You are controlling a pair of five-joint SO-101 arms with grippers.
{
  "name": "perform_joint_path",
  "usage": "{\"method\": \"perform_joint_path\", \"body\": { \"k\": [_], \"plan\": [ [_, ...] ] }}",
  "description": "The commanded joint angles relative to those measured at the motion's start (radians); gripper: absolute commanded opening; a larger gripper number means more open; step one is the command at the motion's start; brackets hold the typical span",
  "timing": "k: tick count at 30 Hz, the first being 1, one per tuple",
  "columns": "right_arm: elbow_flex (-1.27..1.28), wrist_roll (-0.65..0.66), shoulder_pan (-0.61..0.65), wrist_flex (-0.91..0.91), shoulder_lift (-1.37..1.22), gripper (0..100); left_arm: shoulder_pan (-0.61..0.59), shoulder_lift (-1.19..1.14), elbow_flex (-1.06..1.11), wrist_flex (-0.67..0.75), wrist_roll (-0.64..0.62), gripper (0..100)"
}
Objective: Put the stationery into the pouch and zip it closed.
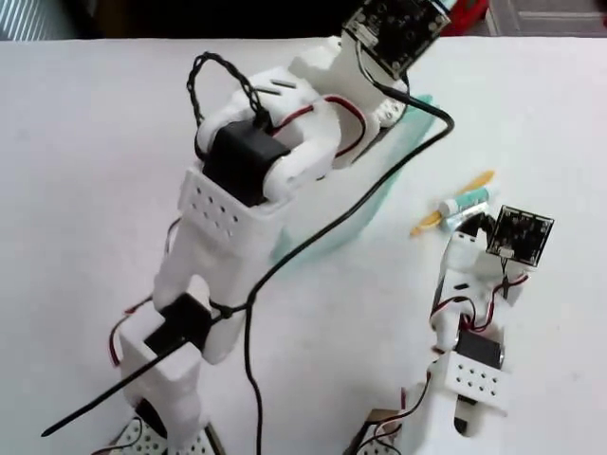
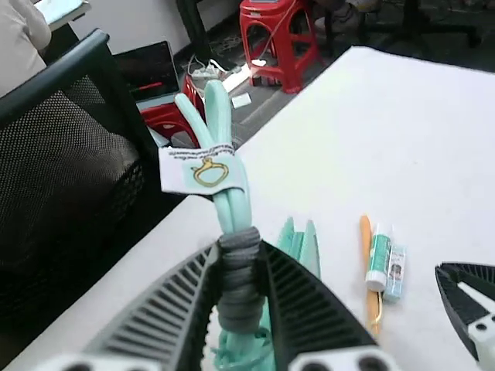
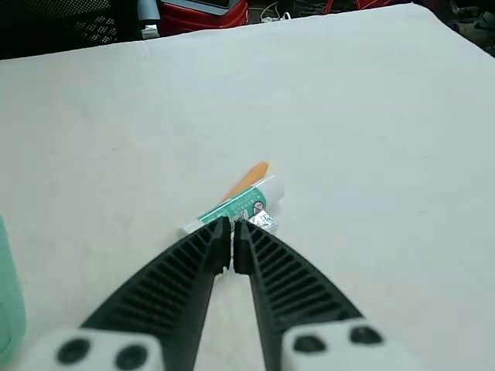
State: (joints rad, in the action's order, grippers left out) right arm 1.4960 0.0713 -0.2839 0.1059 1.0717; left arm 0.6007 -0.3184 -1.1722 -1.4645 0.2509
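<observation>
I'm holding the left gripper (image 2: 240, 253) clamped on the grey wrapped band of the cord loop on the mint-green translucent soft pouch (image 1: 308, 220), which is lying at the far middle of the white table (image 1: 85, 142). The right gripper (image 3: 232, 232) is hovering with its fingers almost together, tips over the green-and-white tube (image 3: 236, 210), which lies beside the orange pen (image 3: 249, 176), near the pouch. I'm judging the first pick as not yet made. Next I'm needing to part those fingers, settle them around the tube, then carry it to the pouch mouth.
</observation>
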Motion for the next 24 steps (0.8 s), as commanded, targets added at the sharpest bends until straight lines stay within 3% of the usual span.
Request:
{"method": "perform_joint_path", "body": {
  "k": [1,8,14,16,20,24],
  "plan": [
    [-0.008,-0.009,-0.007,-0.022,0.005,2.8,0.013,0.030,-0.009,-0.112,0.054,2],
    [-0.008,-0.008,-0.005,-0.022,0.005,2.8,-0.005,0.044,-0.012,-0.316,0.057,2],
    [-0.014,0.006,0.035,-0.018,0.005,2.8,-0.038,0.194,0.046,-0.324,0.083,3],
    [-0.026,0.092,0.071,-0.008,0.005,2.8,-0.039,0.269,0.112,-0.324,0.101,3],
    [-0.129,0.245,0.180,0.159,0.001,2.8,-0.048,0.392,0.334,-0.319,0.152,3],
    [-0.302,0.292,0.219,0.363,-0.001,7.3,-0.062,0.461,0.559,-0.258,0.149,3]
  ]
}}
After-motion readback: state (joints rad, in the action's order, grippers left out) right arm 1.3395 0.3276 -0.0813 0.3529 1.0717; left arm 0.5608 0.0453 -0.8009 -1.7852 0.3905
